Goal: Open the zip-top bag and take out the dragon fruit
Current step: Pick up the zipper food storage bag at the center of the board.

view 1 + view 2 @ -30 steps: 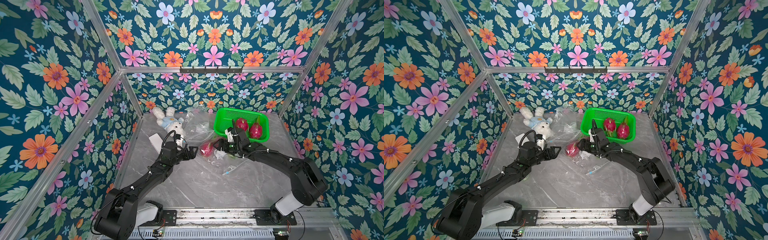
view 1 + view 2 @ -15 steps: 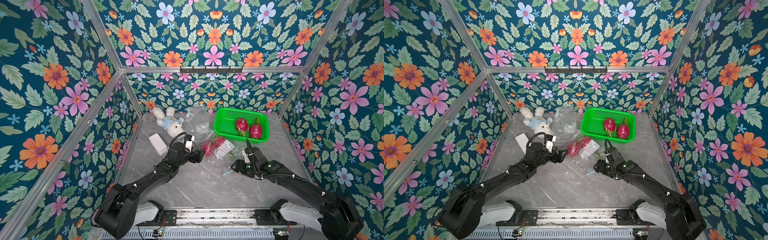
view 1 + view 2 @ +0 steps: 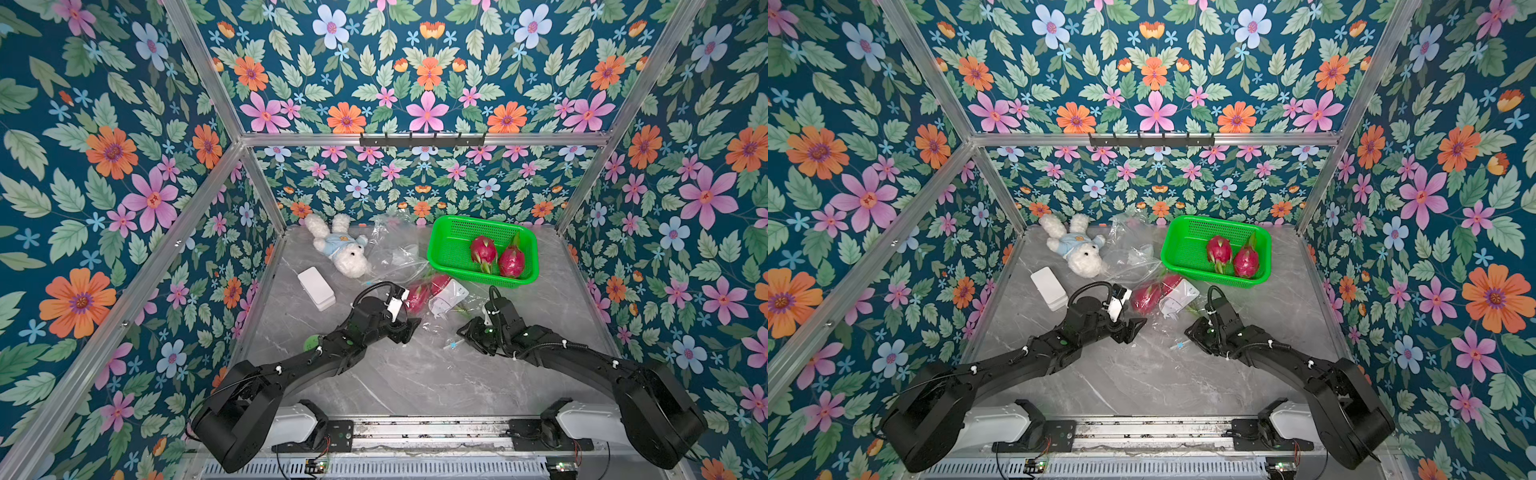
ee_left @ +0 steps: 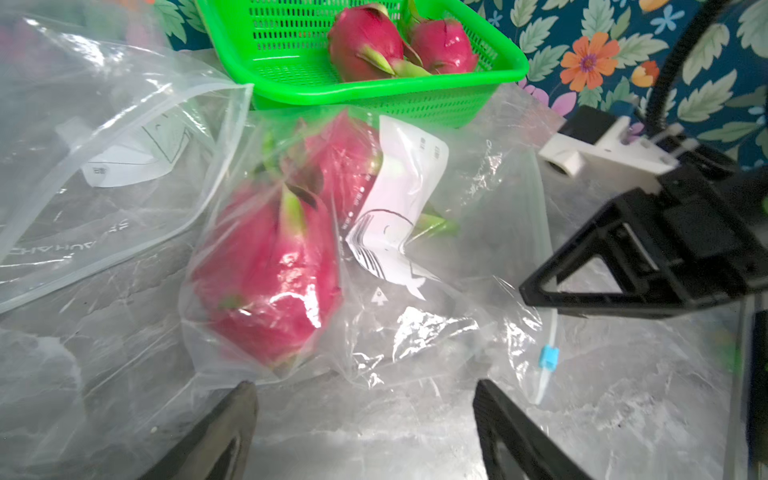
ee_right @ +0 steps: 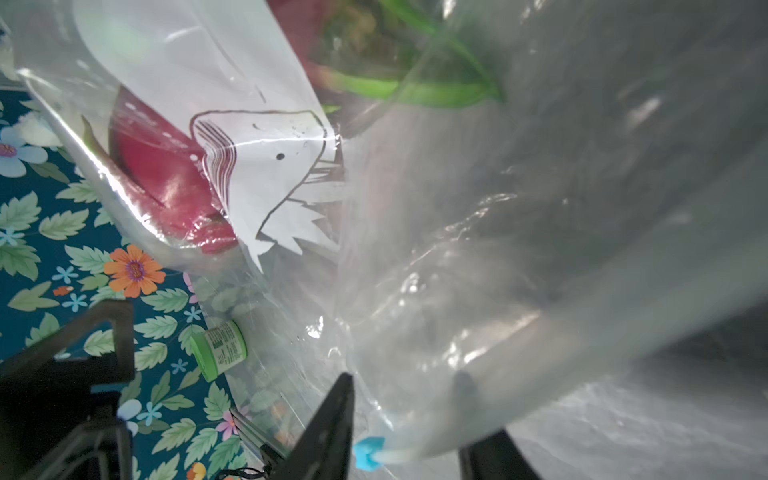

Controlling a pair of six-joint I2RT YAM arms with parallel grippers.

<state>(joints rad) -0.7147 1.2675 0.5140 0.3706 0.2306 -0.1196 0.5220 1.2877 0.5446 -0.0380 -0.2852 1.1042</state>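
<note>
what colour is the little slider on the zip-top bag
Light blue. The slider shows best in the left wrist view.

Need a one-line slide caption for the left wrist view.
Open left tool before zip-top bag holding dragon fruit; two more in green basket.

Three walls (image 3: 428, 62) close in the space at the back and both sides, all papered in one pattern: deep teal ground with green leaves and pink, orange and pale blue flowers. Bare aluminium bars (image 3: 291, 139) run up the corners and across the back wall. On that cross bar sits a short black hook rail (image 3: 422, 141), seen in both top views (image 3: 1150, 140). Below lies the worktop (image 3: 415, 382), a grey marble-look surface with pale veins, reaching to the foot of the papered walls. The light is even and soft, with faint sheen on the grey surface (image 4: 623, 415).
</note>
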